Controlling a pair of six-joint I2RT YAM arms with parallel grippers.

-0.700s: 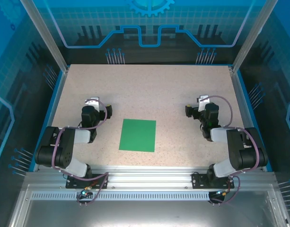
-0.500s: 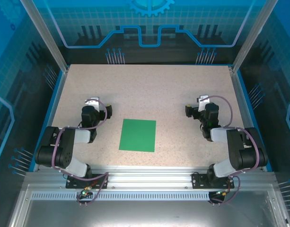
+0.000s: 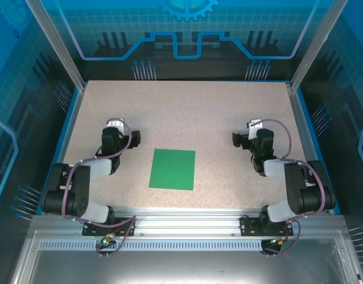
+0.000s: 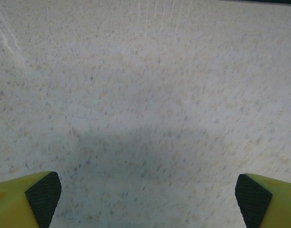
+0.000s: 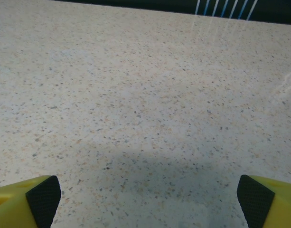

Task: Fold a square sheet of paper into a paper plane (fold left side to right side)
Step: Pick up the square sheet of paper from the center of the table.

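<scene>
Plain bright-green paper, speckled beige table

Left end effector and right end effector are cropped.

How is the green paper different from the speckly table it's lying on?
The thin bright-green square sheet of paper is plain, one colour all over; the beige table is dotted with tiny specks. The paper is small; the table is much bigger and reaches past it on every side. The paper lies on top; the table holds it up. Both are flat with straight edges.
</scene>
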